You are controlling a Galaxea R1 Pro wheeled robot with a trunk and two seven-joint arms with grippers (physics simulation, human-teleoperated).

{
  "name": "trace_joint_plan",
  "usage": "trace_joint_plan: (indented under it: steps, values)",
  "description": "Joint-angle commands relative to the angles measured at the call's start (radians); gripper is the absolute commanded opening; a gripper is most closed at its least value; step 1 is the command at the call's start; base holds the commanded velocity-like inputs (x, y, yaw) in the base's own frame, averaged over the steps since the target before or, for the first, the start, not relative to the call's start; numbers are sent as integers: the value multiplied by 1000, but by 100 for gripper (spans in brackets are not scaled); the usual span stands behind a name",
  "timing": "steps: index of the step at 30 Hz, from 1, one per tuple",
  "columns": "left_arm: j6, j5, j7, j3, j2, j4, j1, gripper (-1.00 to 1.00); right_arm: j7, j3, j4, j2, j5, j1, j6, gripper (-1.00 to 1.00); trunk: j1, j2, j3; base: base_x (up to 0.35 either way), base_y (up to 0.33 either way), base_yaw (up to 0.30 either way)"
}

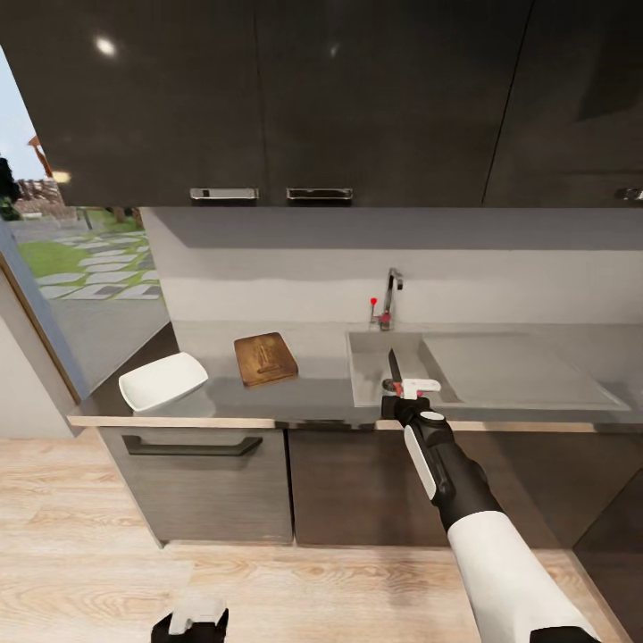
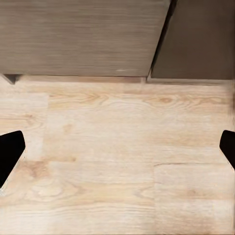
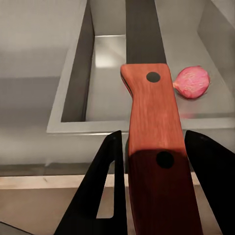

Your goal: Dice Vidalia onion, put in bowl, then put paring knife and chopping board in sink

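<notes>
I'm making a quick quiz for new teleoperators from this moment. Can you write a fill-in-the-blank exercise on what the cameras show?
1. The right gripper is shut on the paring knife, held over the ____.
2. The chopping board lies on the countertop between the sink and the ____.
3. The pink piece lies inside the ____.
4. The left gripper hangs open over the wooden ____.

Missing words: sink; bowl; sink; floor
</notes>
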Motion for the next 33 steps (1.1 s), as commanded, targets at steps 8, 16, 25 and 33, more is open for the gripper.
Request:
trace_joint_plan:
  steps: [8,16,25,33]
  values:
    - [217,1,-2,-69,0,-374,0,100,-4,0,-1,-2,1,-1,6,-100,0,-1,-2,0,0,0]
    - [315,1,-3,-132,-21,-518,-1,100,-4,0,-1,-3,2,-1,6,-100,0,-1,-2,0,0,0]
    - [437,1,-4,-134,-69,-528,-118,100,-4,-2,-1,-4,2,-1,6,-100,0,-1,-2,0,0,0]
    - [542,2,-3,-134,-95,-528,-279,100,-4,-3,-1,-5,2,-1,6,-100,0,-1,-2,0,0,0]
